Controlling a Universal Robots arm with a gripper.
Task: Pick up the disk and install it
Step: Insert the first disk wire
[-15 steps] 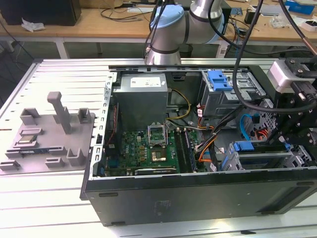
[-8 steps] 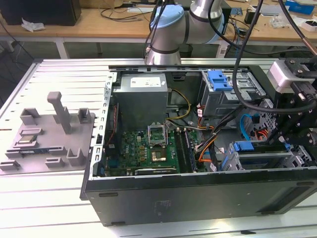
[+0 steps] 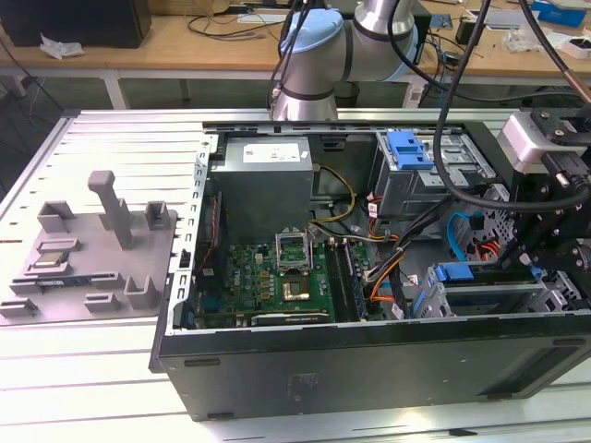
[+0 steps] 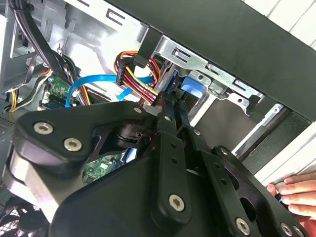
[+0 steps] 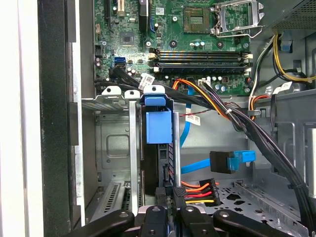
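The disk (image 5: 157,129) stands on edge in a slot of the metal drive bay (image 5: 113,143) inside the open computer case, its blue carrier tab facing out. In the exterior view the disk's blue carrier (image 3: 454,272) shows in the lower bay at that view's right. My gripper (image 5: 169,196) reaches in along the disk's dark body, with the two black fingers (image 4: 167,116) close together on its thin edge. In the second wrist view the gripper (image 4: 174,109) ends just short of the blue tab (image 4: 192,88).
Bundled black, orange and blue cables (image 5: 232,118) run beside the bay, over the motherboard (image 3: 277,277). A second blue carrier (image 3: 409,148) sits in the upper bay. A grey fixture tray (image 3: 92,249) lies outside the case. A person's hand (image 4: 296,195) rests by the case wall.
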